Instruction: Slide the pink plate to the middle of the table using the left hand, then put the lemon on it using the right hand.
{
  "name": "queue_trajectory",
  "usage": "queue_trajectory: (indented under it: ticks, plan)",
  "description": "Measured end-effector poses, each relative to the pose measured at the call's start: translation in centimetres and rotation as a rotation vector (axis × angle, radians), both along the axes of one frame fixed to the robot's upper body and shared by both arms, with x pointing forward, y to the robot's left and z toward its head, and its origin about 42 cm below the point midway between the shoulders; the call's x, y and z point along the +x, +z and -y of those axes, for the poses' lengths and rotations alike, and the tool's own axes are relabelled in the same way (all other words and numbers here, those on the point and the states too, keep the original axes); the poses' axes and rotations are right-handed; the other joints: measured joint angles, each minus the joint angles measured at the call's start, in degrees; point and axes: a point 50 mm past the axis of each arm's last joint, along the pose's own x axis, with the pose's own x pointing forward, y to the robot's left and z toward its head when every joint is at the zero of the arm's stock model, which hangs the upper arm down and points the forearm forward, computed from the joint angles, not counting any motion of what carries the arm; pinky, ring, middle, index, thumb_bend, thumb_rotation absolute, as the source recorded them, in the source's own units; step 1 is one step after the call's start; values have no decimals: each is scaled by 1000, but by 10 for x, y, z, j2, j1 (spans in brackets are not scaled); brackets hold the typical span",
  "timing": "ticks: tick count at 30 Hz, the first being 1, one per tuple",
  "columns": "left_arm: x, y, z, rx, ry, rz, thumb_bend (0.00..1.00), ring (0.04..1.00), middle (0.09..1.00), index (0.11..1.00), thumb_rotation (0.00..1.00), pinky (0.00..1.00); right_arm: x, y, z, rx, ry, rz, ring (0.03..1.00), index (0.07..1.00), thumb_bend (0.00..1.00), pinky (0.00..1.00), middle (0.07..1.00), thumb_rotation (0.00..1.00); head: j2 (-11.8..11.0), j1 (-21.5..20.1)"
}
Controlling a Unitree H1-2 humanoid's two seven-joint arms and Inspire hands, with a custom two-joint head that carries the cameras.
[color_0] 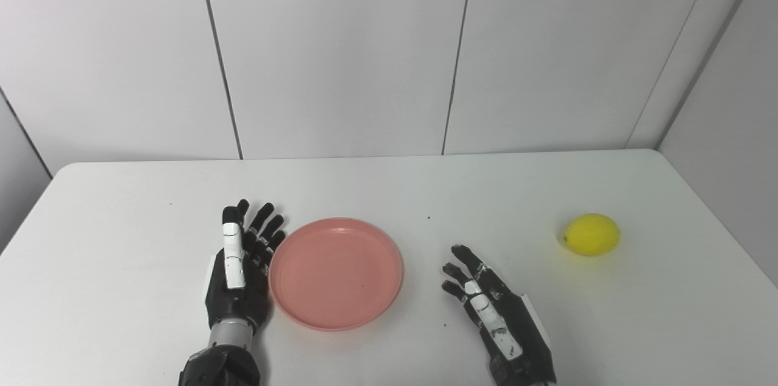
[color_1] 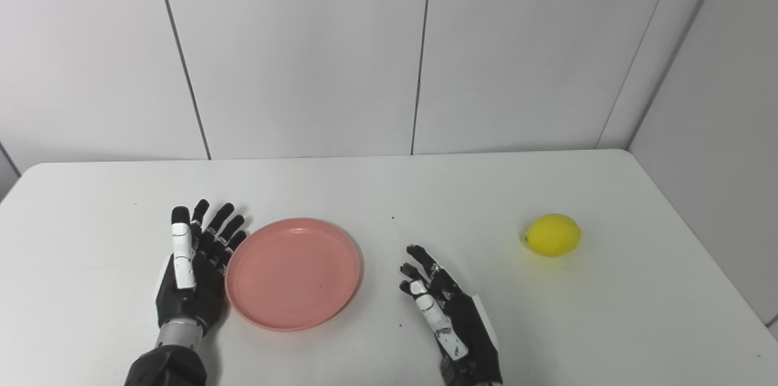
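Note:
A round pink plate (color_0: pixel 336 272) lies flat on the white table (color_0: pixel 389 191), a little left of the middle near the front. My left hand (color_0: pixel 240 267) is open with its fingers straight, its edge against the plate's left rim. A yellow lemon (color_0: pixel 591 234) lies on the table at the right. My right hand (color_0: pixel 495 310) is open and empty, resting to the right of the plate and well short of the lemon.
White wall panels stand behind the table's back edge. A grey wall runs close along the table's right side. A few small dark specks (color_0: pixel 428 216) mark the tabletop.

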Motion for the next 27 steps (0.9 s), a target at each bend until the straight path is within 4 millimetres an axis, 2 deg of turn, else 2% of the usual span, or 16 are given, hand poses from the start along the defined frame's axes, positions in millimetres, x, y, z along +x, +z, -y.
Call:
queue_trajectory:
  ticks: [12,27]
  plan:
    - [0,0,-3,20,-10,2,819,863,874,965,815,892,2,0,-3,2,0,0,881,837,785,870,930,626,0,0]
    - [0,-1,-1,14,-32,5,823,893,903,994,837,935,4,0,-4,3,-14,-2,883,846,792,859,920,625,-6,-18]
